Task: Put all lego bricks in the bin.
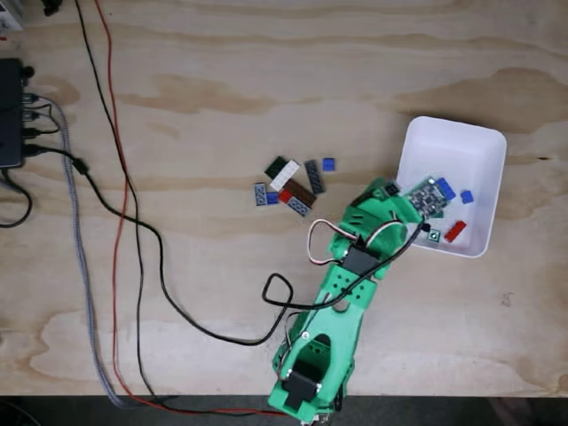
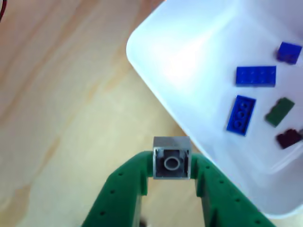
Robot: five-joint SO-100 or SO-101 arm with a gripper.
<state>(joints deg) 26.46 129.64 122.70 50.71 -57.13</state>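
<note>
My green gripper (image 2: 171, 166) is shut on a small grey lego brick (image 2: 171, 158), held just outside the near rim of the white bin (image 2: 142, 56). Inside the bin lie blue bricks (image 2: 255, 76), a green one (image 2: 280, 111) and a dark red one (image 2: 289, 138). In the fixed view the gripper (image 1: 424, 206) hangs over the bin's (image 1: 457, 131) left edge, its fingers hidden under the arm's circuit board. Several loose bricks (image 1: 288, 185) in white, grey, brown, red, blue and dark green cluster on the table left of the arm.
The wooden table carries black and red cables (image 1: 124, 222) and a braided grey cable (image 1: 82, 266) on the left. A black box (image 1: 9, 111) sits at the left edge. The arm's base (image 1: 311, 373) stands at the front edge.
</note>
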